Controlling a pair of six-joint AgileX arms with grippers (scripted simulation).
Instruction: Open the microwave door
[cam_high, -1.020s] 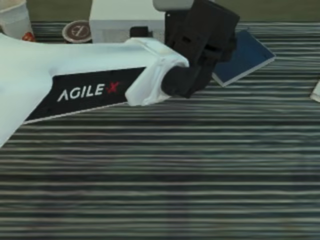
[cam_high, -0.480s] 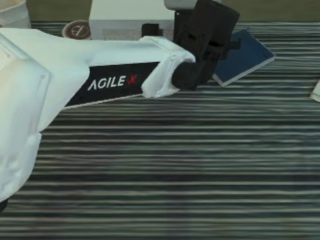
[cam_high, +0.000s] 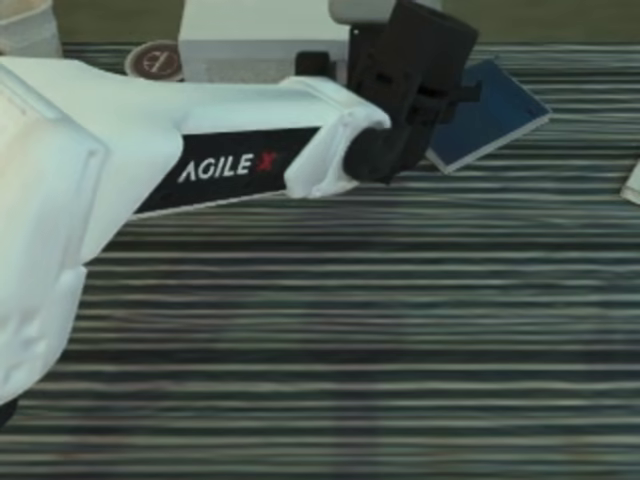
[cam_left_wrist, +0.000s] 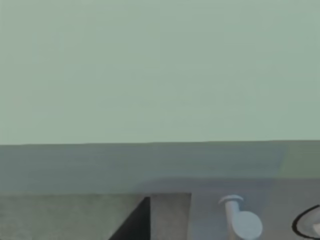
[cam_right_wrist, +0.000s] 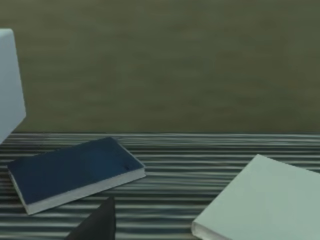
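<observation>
Table (cam_high: 400, 330) holds 1 microwave (cam_high: 255, 30), 2 books (cam_right_wrist: 75, 172).

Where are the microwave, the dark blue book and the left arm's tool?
microwave (cam_high: 255, 35): top view, bare white top face.
dark blue book (cam_high: 490, 115): top view, middle of its cover.
left tool (cam_high: 410, 65): top view, dark body at the microwave's front.
</observation>
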